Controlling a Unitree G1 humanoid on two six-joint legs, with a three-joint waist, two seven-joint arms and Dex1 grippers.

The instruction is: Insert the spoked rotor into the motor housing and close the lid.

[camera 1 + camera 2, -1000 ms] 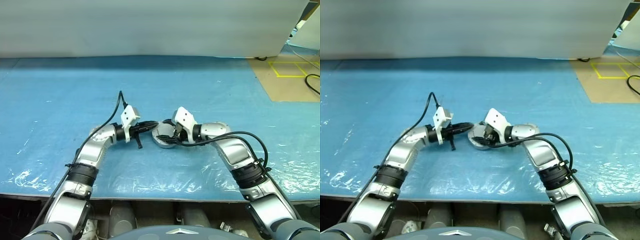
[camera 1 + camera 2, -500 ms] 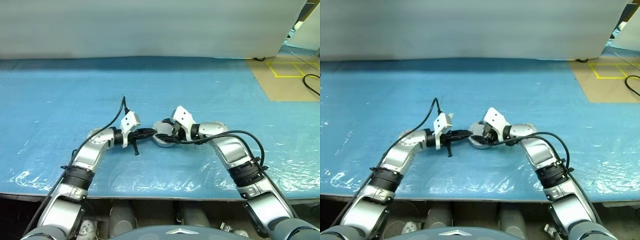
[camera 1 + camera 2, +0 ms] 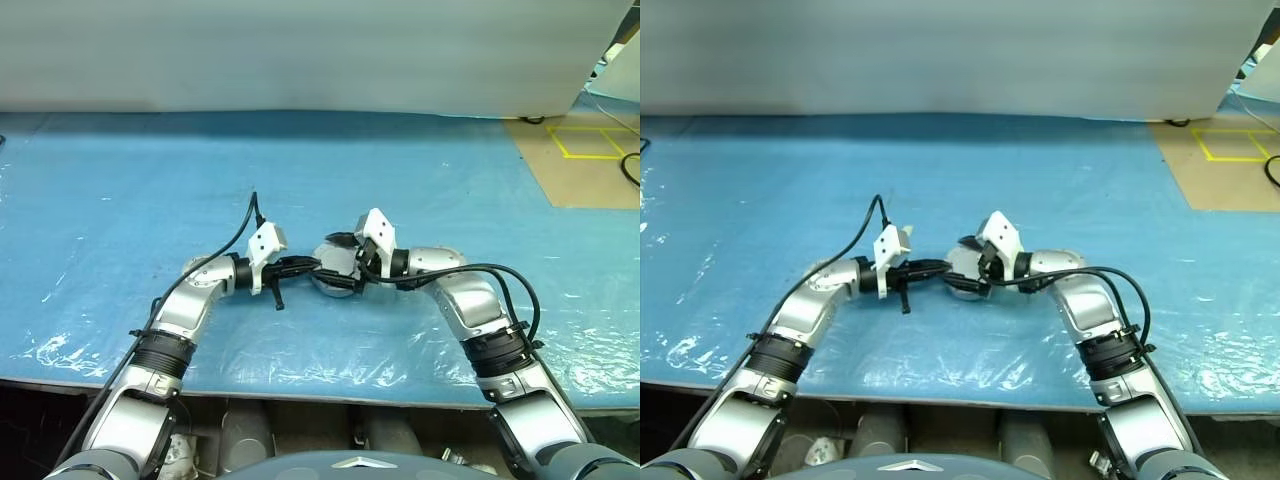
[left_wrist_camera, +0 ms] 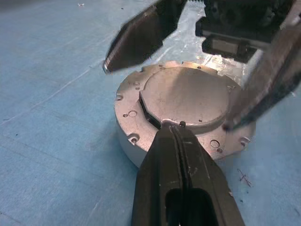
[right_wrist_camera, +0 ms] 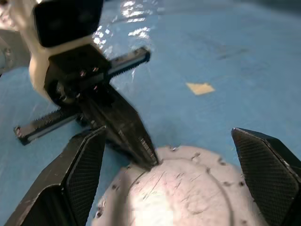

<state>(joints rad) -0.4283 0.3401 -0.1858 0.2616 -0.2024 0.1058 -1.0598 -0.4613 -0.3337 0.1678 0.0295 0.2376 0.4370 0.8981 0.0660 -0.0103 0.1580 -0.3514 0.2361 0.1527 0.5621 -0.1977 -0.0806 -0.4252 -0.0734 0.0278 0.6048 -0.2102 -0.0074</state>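
While I watch the head view, the motor housing (image 3: pixel 335 270) lies on the blue bench (image 3: pixel 120 190) between my two arms. Left wrist view: the left pincer (image 4: pixel 173 134) is pressed together, its tip touching the housing's smooth silvery top face, which looks closed. Right wrist view: the right pincer (image 5: pixel 188 160) stands spread on either side of the housing, gripping nothing. Risk, as I judge it: a sideways nudge from the shut tip could slide the unclamped housing or unseat its top.
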